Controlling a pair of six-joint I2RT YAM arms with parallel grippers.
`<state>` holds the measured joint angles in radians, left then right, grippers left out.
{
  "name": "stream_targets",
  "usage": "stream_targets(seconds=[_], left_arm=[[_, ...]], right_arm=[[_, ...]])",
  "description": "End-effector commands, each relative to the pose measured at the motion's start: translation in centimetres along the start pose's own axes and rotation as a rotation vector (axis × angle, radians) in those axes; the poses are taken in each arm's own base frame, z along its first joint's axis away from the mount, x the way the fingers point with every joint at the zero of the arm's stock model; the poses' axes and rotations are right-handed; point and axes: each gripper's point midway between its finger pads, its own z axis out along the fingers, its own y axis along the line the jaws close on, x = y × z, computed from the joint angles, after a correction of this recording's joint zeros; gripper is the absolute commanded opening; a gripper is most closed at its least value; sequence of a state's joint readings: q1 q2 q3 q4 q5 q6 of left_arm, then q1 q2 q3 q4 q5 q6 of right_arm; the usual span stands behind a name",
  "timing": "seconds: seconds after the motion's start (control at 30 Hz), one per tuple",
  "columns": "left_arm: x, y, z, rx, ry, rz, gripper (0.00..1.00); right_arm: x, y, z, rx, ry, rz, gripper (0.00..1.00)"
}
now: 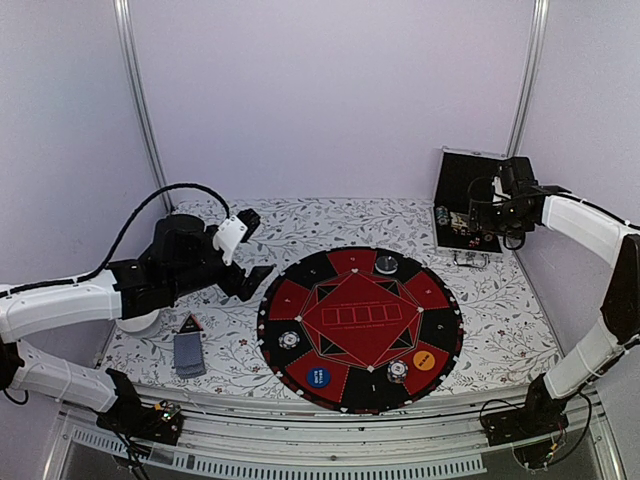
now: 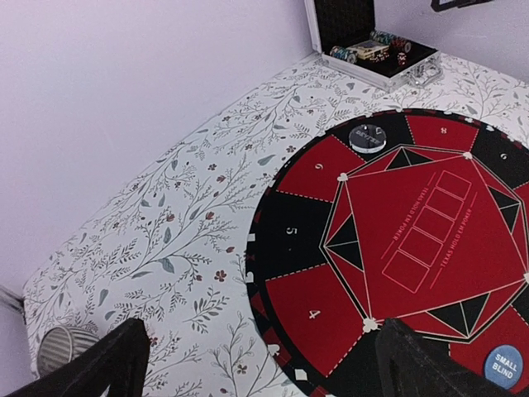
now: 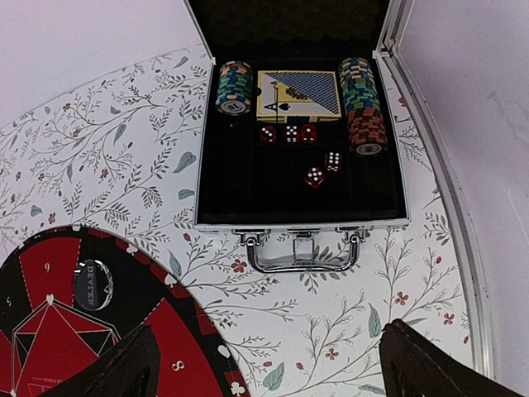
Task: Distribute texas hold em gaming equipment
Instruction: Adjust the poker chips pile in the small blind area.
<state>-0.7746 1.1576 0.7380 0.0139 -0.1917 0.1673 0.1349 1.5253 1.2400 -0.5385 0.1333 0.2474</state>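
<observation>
Up front, spotting blue marker disc (image 1: 318, 377), orange marker disc (image 1: 424, 360) and two striped chips (image 1: 398, 371) on the mat's (image 1: 440, 325) near rim, card deck (image 1: 189, 353) leftwards on the worktop (image 1: 520, 320). Mid-scene: left fingers (image 2: 107, 364) released (nothing held). Farthest back: right fingers (image 3: 430, 364) spread before the open case (image 3: 302, 222), chip stacks (image 3: 364, 103) inside.

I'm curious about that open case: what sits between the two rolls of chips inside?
A pack of cards lies between the shorter chip roll and the longer chip roll, with three red dice just in front. The right wrist view shows it.
</observation>
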Motion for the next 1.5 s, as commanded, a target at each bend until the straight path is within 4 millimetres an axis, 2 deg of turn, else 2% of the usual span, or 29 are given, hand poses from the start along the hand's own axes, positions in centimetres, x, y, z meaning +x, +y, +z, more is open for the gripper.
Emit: stream_targets(seconds=[0.0, 0.17, 0.37, 0.47, 0.7, 0.77, 0.87, 0.93, 1.0, 1.07, 1.1, 1.17, 1.3, 1.37, 1.47], left_arm=[[-0.5, 1.0, -0.5, -0.028, -0.028, -0.021, 0.98], [-0.4, 1.8, -0.6, -0.068, -0.022, -0.02, 0.98], [-0.9, 2.7, -1.2, -0.099, -0.043, -0.026, 0.98], [-0.9, 3.0, -1.4, -0.115, -0.049, -0.022, 0.98], [-0.2, 3.2, -0.7, -0.121, -0.029, -0.017, 0.98], [-0.5, 2.7, -0.8, -0.094, -0.052, -0.01, 0.98], [-0.8, 0.8, -1.3, 0.013, -0.103, 0.035, 0.98], [0.2, -3.5, -1.8, 0.241, -0.127, 0.119, 0.95], [1.7, -6.7, -1.9, 0.393, -0.084, 0.147, 0.92], [2.2, -8.9, -1.2, 0.464, -0.003, 0.137, 0.9], [2.8, -9.5, -0.6, 0.482, 0.056, 0.125, 0.9], [3.8, -9.3, 1.2, 0.435, 0.187, 0.017, 0.88], [6.9, -7.6, 4.2, 0.211, 0.414, -0.271, 0.85], [7.8, -7.3, 4.6, 0.081, 0.437, -0.354, 0.88], [7.1, -8.5, 5.3, -0.052, 0.383, -0.398, 0.98]], right_arm=[[-1.1, -0.4, -0.7, 0.009, -0.061, 0.049, 0.94], [-2.7, -0.6, -1.2, 0.024, -0.135, 0.082, 0.94], [-3.3, -0.1, -0.2, 0.008, -0.138, 0.103, 0.92], [-3.6, 0.4, -0.7, -0.028, -0.162, 0.131, 0.92], [-1.5, 0.5, -1.8, -0.057, -0.111, 0.053, 0.91], [-1.1, 0.8, -2.6, -0.084, -0.095, 0.037, 0.88], [-0.3, 3.3, -4.0, -0.236, -0.057, 0.012, 0.85], [-0.1, 4.5, -4.6, -0.312, -0.035, 0.003, 0.93], [0.1, 5.1, -4.7, -0.345, -0.011, 0.003, 0.97], [0.8, 5.3, -4.2, -0.349, 0.025, 0.002, 0.98], [0.2, 5.5, -4.4, -0.354, 0.016, -0.003, 0.99], [0.1, 5.4, -4.3, -0.342, 0.018, -0.013, 0.99], [0.2, 4.1, -3.7, -0.267, 0.008, -0.047, 1.0], [0.2, 3.4, -3.4, -0.224, 0.002, -0.064, 0.99], [0.2, 3.1, -2.8, -0.202, 0.003, -0.088, 0.99]])
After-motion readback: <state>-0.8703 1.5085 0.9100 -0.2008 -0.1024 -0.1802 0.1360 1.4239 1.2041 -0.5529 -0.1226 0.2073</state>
